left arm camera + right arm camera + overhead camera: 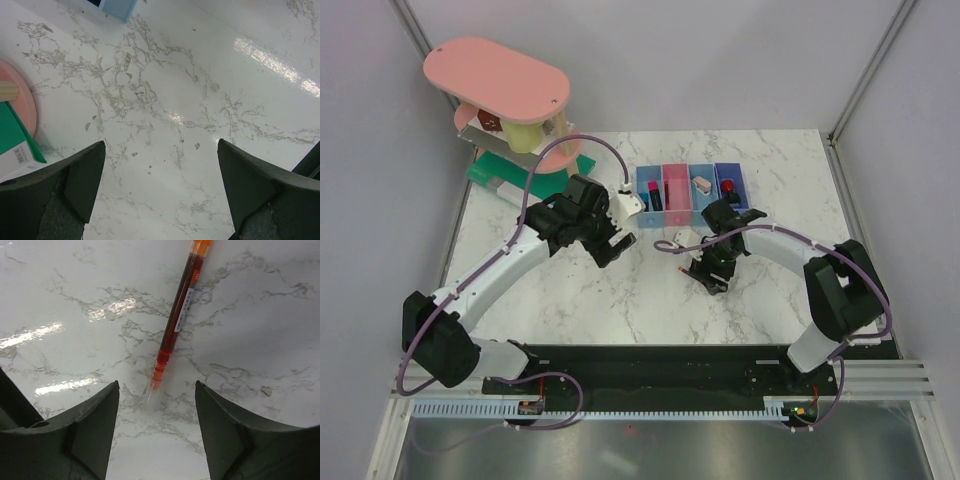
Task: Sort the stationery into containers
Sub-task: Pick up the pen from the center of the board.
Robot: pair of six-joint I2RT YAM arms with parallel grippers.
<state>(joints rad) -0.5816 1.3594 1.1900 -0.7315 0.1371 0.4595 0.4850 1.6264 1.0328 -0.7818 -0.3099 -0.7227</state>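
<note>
The left arm point(490, 270) rises from its base at 7 o'clock of the top view and bends in an arc toward 1 o'clock. The left gripper point(618, 238) points down at the table with its jaws wide apart. The right arm point(790, 245) curves from 4 o'clock toward 10 o'clock. The right gripper point(712, 278) also points down, with its jaws parted.

Near the far edge of the worktop point(570, 300), right of centre, a row of four bins point(689, 193); in the leftmost, a marker point(653, 194); in the third, an eraser point(701, 183); in the rightmost, a knob-like piece point(730, 187); at the far left corner, a stand point(498, 80), with a flat box point(498, 180) at its foot; before the bins, flat on the worktop, a pen point(177, 325), just ahead of the right fingers point(85, 440).
</note>
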